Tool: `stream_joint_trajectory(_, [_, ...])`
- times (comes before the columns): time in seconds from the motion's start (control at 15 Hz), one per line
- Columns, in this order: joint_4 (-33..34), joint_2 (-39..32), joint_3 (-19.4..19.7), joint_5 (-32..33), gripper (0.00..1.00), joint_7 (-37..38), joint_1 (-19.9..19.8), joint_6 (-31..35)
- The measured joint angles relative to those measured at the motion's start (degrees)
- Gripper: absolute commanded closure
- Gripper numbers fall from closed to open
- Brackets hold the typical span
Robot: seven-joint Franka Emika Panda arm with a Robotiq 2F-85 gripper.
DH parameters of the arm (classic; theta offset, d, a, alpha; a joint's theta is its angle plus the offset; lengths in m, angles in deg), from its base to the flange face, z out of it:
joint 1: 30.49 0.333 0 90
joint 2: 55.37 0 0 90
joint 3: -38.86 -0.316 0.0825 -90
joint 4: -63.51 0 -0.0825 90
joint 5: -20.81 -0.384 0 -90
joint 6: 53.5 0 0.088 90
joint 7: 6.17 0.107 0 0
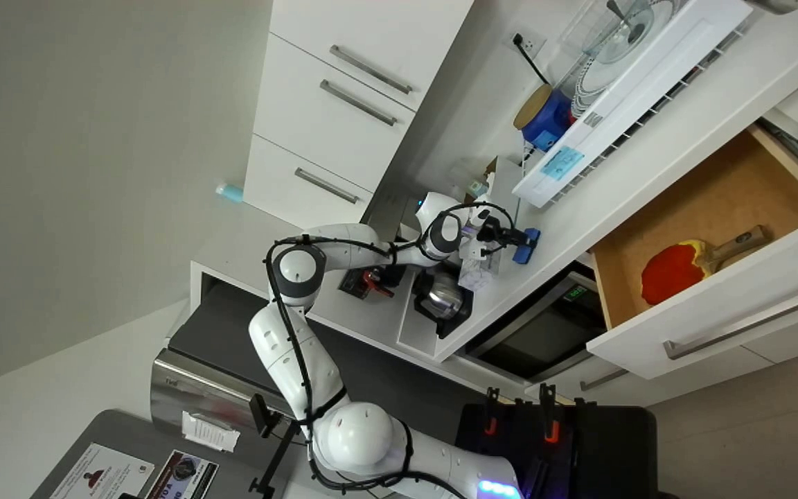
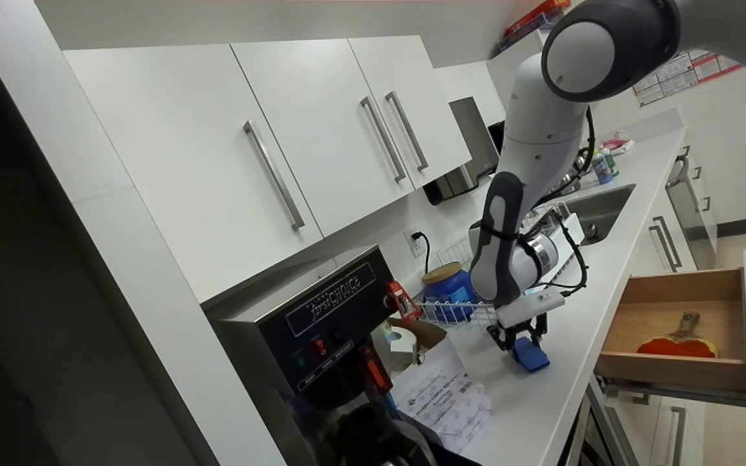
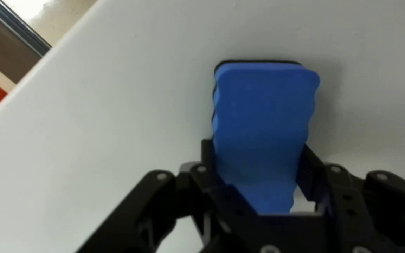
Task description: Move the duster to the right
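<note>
The duster is a blue block with wavy sides and a thin dark layer under it. It shows in both exterior views [image 1: 526, 247] [image 2: 531, 355], low at the white counter [image 2: 564, 343], and large in the wrist view [image 3: 265, 102]. My gripper [image 3: 257, 149] has one black finger on each long side of the duster, both touching it near its closer end. The gripper also shows in both exterior views [image 1: 510, 240] [image 2: 522, 338], pointing down. I cannot tell whether the duster's underside touches the counter.
A dish rack [image 1: 638, 100] with a blue jar [image 2: 449, 288] stands by the wall. A box [image 2: 405, 346] with papers [image 2: 444, 395] and a coffee machine [image 2: 327, 323] stand nearby. Below the counter edge, an open drawer [image 2: 677, 375] holds a red item with a wooden handle.
</note>
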Motion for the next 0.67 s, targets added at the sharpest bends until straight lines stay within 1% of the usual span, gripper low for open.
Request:
stream_joint_trajectory(0.2, [-0.76, 2.18, 1.93, -0.94, 0.69, 1.11, -1.49, 0.02])
stream_joint_trajectory(0.4, [-1.63, 4.58, 4.72, -1.53, 0.69, 1.16, -5.19, 0.03])
stream_joint_trajectory(0.67, [-1.41, 5.54, 8.03, -3.09, 0.69, 1.31, -10.82, 0.07])
